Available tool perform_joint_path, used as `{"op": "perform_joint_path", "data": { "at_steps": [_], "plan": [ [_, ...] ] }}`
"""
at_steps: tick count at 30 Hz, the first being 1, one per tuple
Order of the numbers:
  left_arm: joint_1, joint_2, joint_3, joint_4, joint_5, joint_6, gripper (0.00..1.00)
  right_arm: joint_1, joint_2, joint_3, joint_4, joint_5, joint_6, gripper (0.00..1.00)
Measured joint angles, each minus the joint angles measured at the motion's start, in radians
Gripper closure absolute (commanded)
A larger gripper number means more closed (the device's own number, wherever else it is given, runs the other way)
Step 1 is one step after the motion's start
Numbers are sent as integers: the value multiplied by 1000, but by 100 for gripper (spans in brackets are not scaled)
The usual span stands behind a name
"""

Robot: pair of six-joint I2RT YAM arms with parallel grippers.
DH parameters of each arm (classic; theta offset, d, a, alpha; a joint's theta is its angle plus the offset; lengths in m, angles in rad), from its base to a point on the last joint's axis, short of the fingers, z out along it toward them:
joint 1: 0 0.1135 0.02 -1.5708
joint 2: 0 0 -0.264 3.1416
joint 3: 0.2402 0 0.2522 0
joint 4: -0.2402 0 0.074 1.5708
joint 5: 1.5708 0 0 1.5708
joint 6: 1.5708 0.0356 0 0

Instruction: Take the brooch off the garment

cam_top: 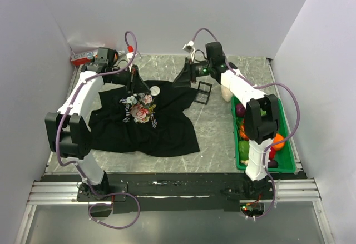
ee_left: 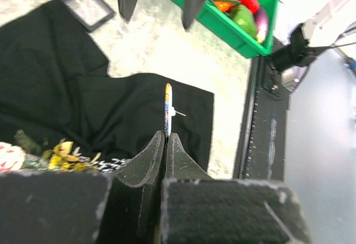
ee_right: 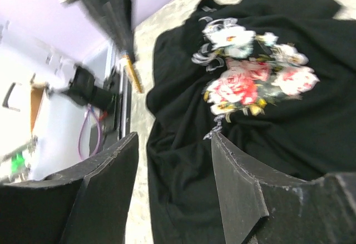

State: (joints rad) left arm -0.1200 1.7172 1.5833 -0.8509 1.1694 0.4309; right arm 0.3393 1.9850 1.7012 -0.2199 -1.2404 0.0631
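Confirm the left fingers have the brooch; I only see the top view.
Observer: Left wrist view shows the left fingers shut on the brooch, held edge-on, clear of the garment.
Operator: Check its pin.
Observer: The pin sticks out sideways, bare, no cloth on it.
Operator: Report the right fingers.
Observer: Right wrist view shows the right fingers apart, nothing between them.
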Motion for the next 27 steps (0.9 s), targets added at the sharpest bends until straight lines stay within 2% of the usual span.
{"op": "perform_joint_path", "data": {
  "at_steps": [5,8,16,27],
  "plan": [
    [-3,16,10,-91,43,56,99,72,-9,24,-111,-43,-174,38],
    [-5,20,19,-140,55,86,99,114,-9,27,-132,-56,-217,39],
    [-8,28,27,-164,66,107,99,149,-8,57,-130,-89,-225,50],
    [-26,26,-14,-64,68,15,99,163,-3,60,-103,-84,-183,53]
  ]
}}
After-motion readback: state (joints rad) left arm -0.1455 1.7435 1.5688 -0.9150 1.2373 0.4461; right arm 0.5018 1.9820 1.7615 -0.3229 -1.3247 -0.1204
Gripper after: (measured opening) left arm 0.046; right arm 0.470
